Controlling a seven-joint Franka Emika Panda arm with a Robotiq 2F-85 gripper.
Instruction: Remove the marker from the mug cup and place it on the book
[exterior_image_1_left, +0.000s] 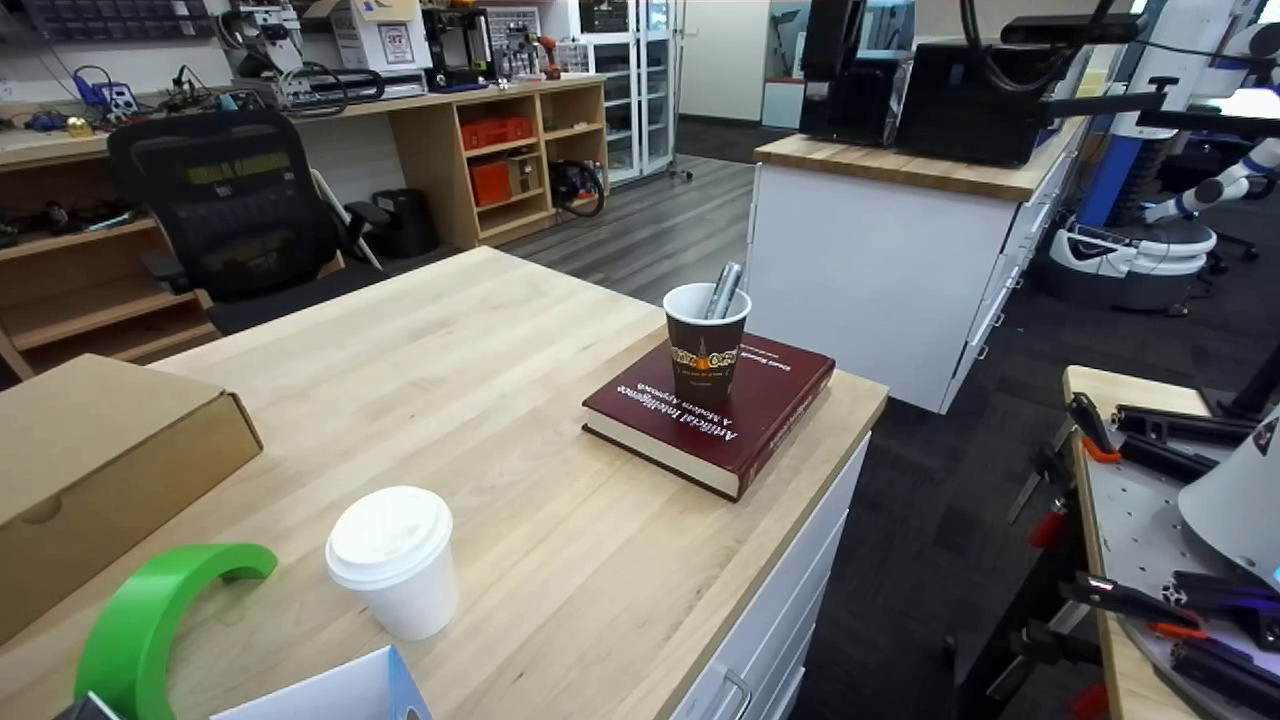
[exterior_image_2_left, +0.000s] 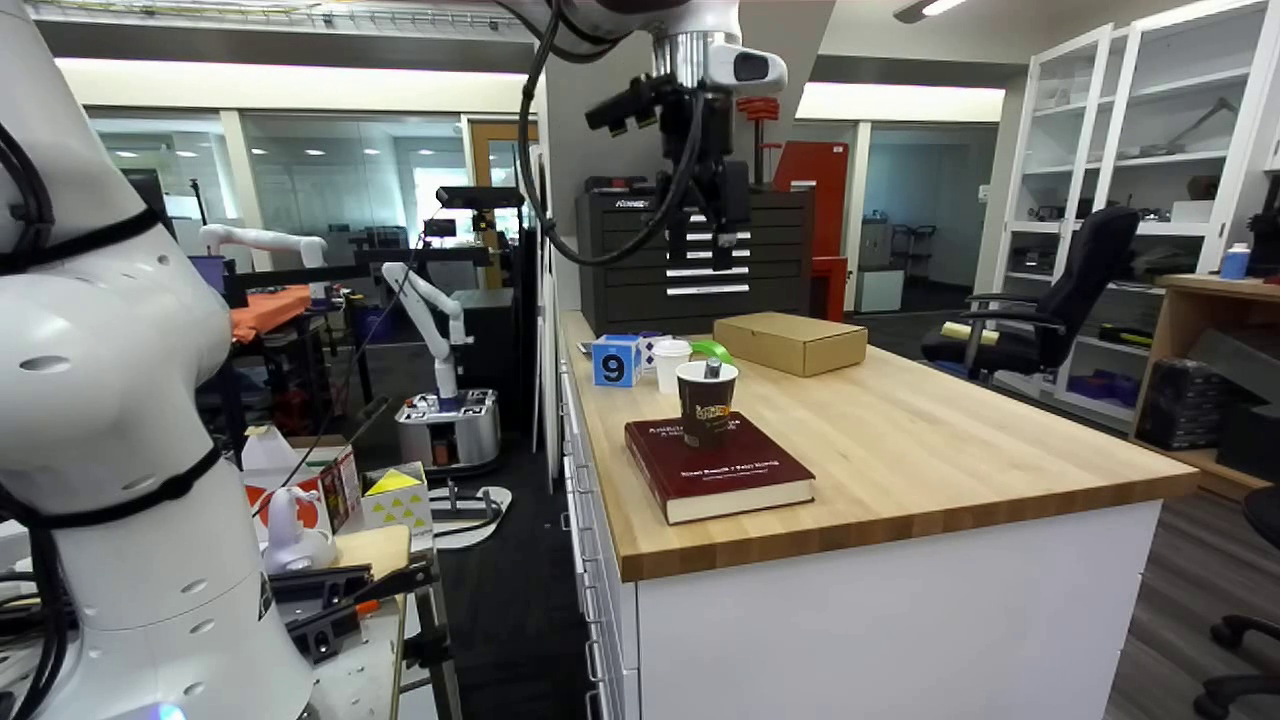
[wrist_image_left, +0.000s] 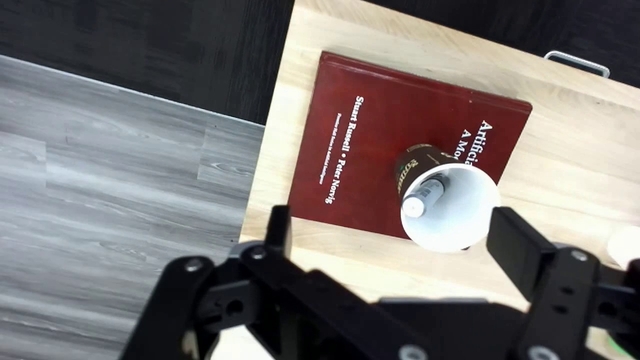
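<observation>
The mug cup (exterior_image_1_left: 705, 360) is a dark brown paper cup with a white rim. It stands upright on the maroon book (exterior_image_1_left: 640, 415); both also show in an exterior view, the cup (exterior_image_2_left: 706, 412) and the book (exterior_image_2_left: 735, 480). The grey marker (exterior_image_1_left: 724, 290) leans inside the cup with its top end above the rim. In the wrist view the marker (wrist_image_left: 423, 198) rests against the left inner wall of the cup (wrist_image_left: 467, 215). My gripper (exterior_image_2_left: 703, 245) is open and empty, high above the cup. In the wrist view the cup lies toward the right finger of the gripper (wrist_image_left: 390, 225).
A white lidded cup (exterior_image_1_left: 395, 560), a green arch (exterior_image_1_left: 150, 620) and a brown cardboard box (exterior_image_1_left: 110, 440) stand on the same wooden table. A blue number box (exterior_image_2_left: 616, 360) stands near the white cup. The book lies near the table's corner and edge.
</observation>
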